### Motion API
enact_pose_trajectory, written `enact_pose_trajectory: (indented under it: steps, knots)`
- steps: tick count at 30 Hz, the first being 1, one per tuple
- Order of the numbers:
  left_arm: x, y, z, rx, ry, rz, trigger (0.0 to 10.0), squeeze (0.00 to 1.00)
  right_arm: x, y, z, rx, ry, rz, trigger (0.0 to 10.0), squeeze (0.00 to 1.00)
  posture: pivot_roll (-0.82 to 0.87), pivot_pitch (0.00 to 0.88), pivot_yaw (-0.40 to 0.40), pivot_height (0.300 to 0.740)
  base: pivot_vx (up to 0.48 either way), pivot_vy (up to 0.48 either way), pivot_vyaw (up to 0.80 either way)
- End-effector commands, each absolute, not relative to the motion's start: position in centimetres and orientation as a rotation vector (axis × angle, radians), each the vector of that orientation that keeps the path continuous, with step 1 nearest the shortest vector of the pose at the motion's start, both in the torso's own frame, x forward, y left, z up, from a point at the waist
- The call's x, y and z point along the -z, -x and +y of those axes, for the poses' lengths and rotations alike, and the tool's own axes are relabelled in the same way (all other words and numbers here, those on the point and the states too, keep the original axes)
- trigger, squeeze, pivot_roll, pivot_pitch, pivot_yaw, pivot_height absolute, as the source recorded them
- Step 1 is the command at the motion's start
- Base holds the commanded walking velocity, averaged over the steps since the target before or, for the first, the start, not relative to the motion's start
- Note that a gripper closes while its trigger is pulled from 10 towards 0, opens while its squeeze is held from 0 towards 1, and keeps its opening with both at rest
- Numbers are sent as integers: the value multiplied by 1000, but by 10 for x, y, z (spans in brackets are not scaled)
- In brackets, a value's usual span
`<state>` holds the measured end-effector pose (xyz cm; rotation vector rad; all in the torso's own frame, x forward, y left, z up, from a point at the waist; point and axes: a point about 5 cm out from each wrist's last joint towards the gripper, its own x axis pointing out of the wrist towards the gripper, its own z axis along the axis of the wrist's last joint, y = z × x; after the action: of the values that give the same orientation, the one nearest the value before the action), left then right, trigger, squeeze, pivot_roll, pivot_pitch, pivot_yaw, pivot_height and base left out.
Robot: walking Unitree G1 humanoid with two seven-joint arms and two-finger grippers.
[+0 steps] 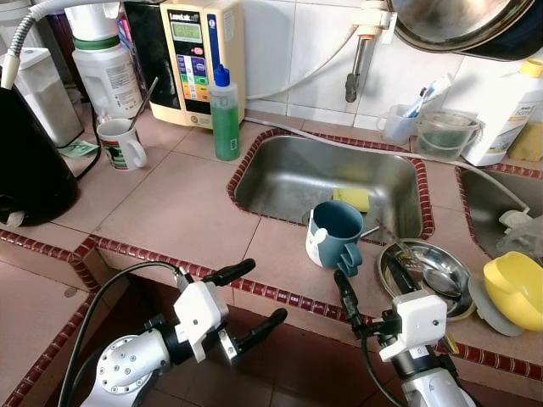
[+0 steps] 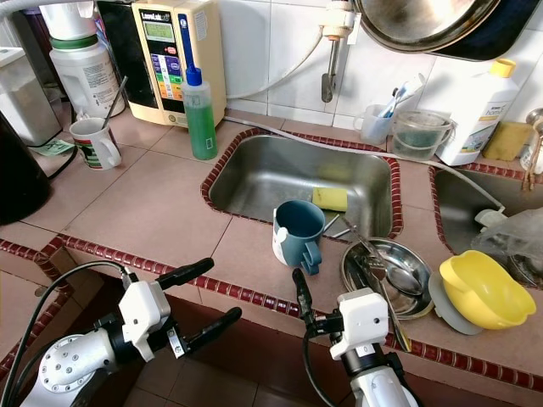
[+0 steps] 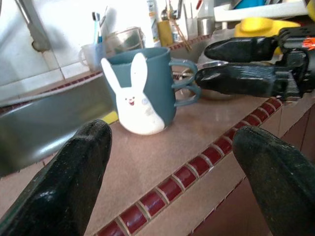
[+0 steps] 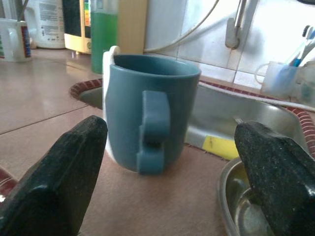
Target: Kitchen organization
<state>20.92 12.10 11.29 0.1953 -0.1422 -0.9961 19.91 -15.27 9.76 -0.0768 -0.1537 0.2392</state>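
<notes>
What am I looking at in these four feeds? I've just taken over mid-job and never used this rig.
The two wide pictures come from a stereo camera on a humanoid robot's head, looking down at a tiled kitchen counter with a steel sink. The other two come from cameras on its wrists, each looking out between that gripper's two black fingers.

The left gripper and the right gripper sit low at the counter's front edge, both open and holding nothing. Both wrist cameras point at the blue mug with a white rabbit face, which stands upright beside the sink.

Also on the counter: a steel bowl holding cutlery, a yellow plastic bowl, a green soap bottle and a white mug with a spoon in it. A yellow sponge lies in the sink.
</notes>
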Motion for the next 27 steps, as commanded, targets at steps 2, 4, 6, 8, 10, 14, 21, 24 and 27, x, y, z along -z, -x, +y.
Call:
enact_pose_trajectory:
  steps: [2, 4, 6, 8, 10, 14, 21, 24, 27]
  knots:
    - [-118, -208, 117, 1017, -195, -161, 10000, 0, -97, -209, -161, -217, 65, -147, 10000, 141, -22, 16, 22, 740, 0, 0, 0]
    - [-119, -208, 117, 1018, -196, -165, 10000, 0, -97, -213, -162, -216, 56, -148, 10000, 141, -19, 16, 21, 740, 0, 0, 0]
    - [-120, -208, 117, 1017, -194, -169, 10000, 0, -95, -218, -161, -215, 43, -145, 10000, 137, -12, 15, 19, 740, 0, 0, 0]
    - [-121, -209, 117, 1012, -193, -173, 10000, 0, -94, -222, -160, -214, 32, -142, 10000, 125, -8, 15, 16, 740, 0, 0, 0]
    - [-122, -209, 117, 1004, -190, -175, 10000, 0, -92, -228, -159, -213, 20, -134, 10000, 118, -4, 13, 15, 740, 0, 0, 0]
    - [-123, -209, 117, 1000, -189, -178, 10000, 0, -89, -230, -156, -224, 8, -126, 10000, 114, 3, 13, 12, 740, 0, 0, 0]
    - [-125, -209, 116, 991, -182, -182, 10000, 0, -83, -236, -150, -263, -12, -113, 10000, 110, 13, 11, 9, 740, 0, 0, 0]
    - [-125, -208, 115, 991, -178, -182, 10000, 0, -82, -237, -149, -279, -28, -105, 8667, 78, 16, 9, 5, 740, 0, 0, 0]
    - [-125, -208, 114, 990, -179, -183, 10000, 0, -82, -237, -149, -293, -23, -106, 6627, 8, 16, 6, 2, 740, 0, 0, 0]
